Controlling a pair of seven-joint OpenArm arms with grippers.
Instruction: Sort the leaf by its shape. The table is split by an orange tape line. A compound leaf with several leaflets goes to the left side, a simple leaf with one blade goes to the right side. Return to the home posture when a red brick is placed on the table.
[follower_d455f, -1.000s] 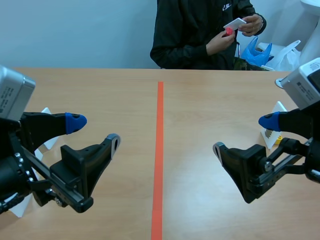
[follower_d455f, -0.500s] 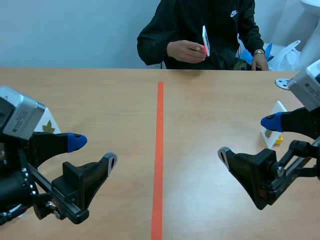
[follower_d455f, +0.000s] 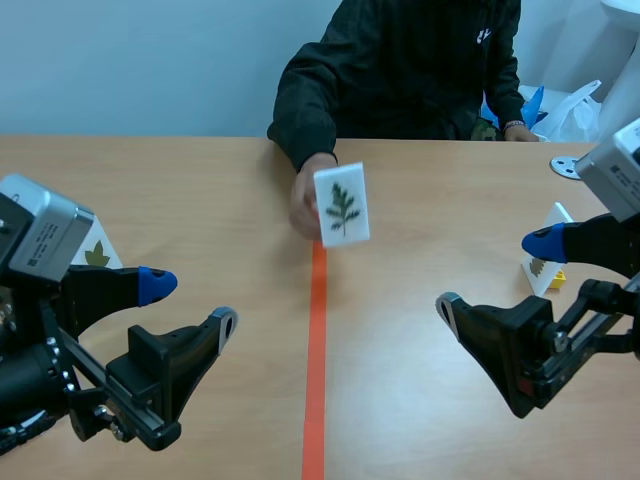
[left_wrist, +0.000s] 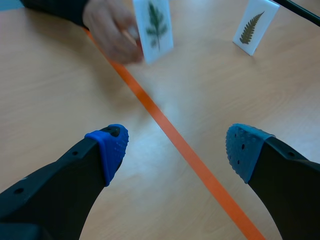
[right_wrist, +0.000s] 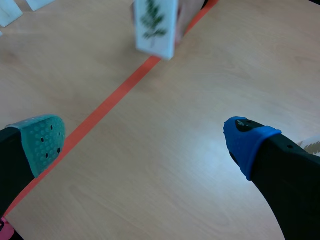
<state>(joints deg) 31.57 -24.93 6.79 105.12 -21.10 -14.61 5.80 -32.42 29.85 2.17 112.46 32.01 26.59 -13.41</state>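
The person's hand (follower_d455f: 305, 205) has come down and holds the white leaf card (follower_d455f: 341, 204) over the far end of the orange tape line (follower_d455f: 316, 350). Its sprig shows several leaflets, but whether its lower edge touches the desk (follower_d455f: 420, 400) is unclear. The left gripper (follower_d455f: 190, 303) and right gripper (follower_d455f: 492, 273) hang low, fingers apart and empty, partly hiding a left-side card (follower_d455f: 97, 255) and a right-side card (follower_d455f: 545, 265).

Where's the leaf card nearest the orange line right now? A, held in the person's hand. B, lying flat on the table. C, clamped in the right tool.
A: the person's hand holds the card upright at the orange tape line; the right tool is open and empty.
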